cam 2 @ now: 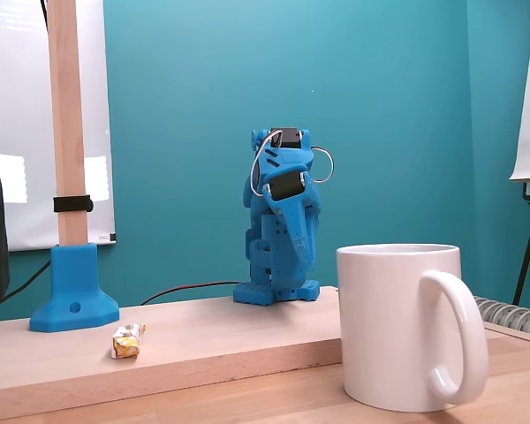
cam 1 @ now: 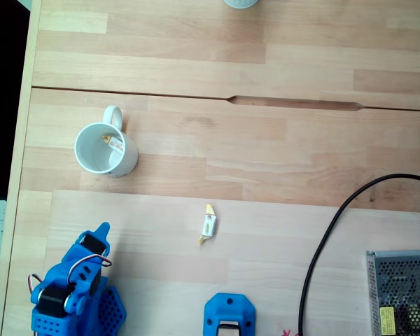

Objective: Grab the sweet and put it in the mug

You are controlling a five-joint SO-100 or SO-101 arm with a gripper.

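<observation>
Pale wooden counter [cam 1: 280,161] carries the sweet [cam 1: 208,225] at lower centre, well apart from the fingers [cam 1: 98,234] at lower left. Those are clenched. The mug [cam 1: 105,149] stands at upper left.

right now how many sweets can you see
2: one sweet lies on the table between the mug and the blue base; another wrapped sweet lies inside the mug. More may be hidden.

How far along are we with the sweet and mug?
One sweet already lies inside the mug. Nothing is in hand: the claw hangs folded by the arm's base, holding nothing. Left: the sweet lying on the table needs grabbing.
</observation>
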